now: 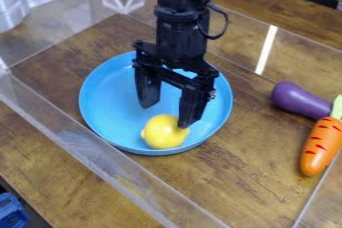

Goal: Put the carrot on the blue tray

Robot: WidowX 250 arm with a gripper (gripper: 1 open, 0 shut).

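Note:
The orange carrot (318,144) with a green stub lies on the wooden table at the right edge, well away from the gripper. The round blue tray (111,81) sits left of centre and holds a yellow lemon (162,132). My gripper (168,102) points straight down inside the tray, open, with its black fingers (146,86) spread wide just above and behind the lemon. Nothing is between the fingers. One finger partly hides the lemon's right side.
A purple eggplant toy (302,99) lies just behind the carrot. Clear plastic walls (54,102) fence the table on the left and front. Bare wood shows between the tray and the toys.

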